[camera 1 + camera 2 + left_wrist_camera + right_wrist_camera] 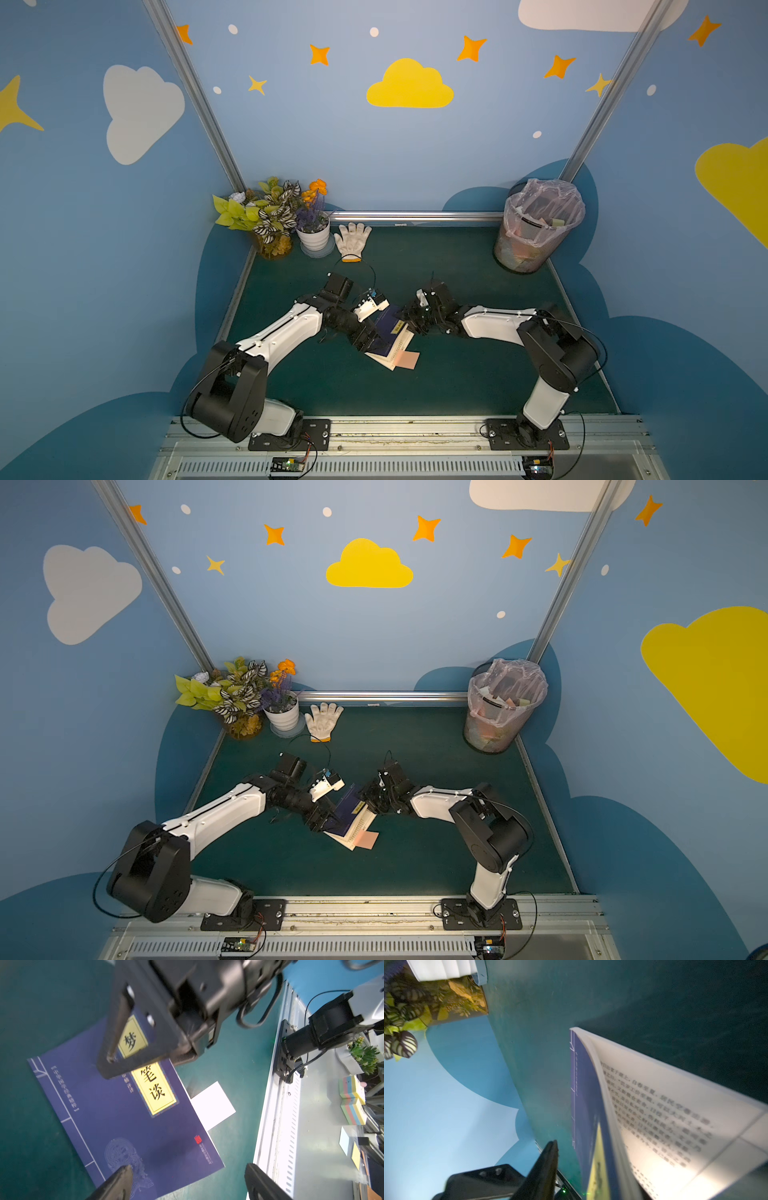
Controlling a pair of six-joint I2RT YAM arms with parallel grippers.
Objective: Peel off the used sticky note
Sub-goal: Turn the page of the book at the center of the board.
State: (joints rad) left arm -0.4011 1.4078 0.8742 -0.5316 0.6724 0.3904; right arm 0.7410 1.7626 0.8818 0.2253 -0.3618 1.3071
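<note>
Green mat (478, 374) lies open around the book (388, 326); the pink sticky note (406, 359) juts from its near edge. My left gripper (188, 1169) is spread; my right gripper (405, 322) meets the lifted cover, and I cannot tell if it grips. The corner bin (515, 249) holds notes.

White glove (352, 241) at twelve o'clock on the green table (457, 270), potted plants (286, 216) at eleven, lined bin (519, 249) at two.
</note>
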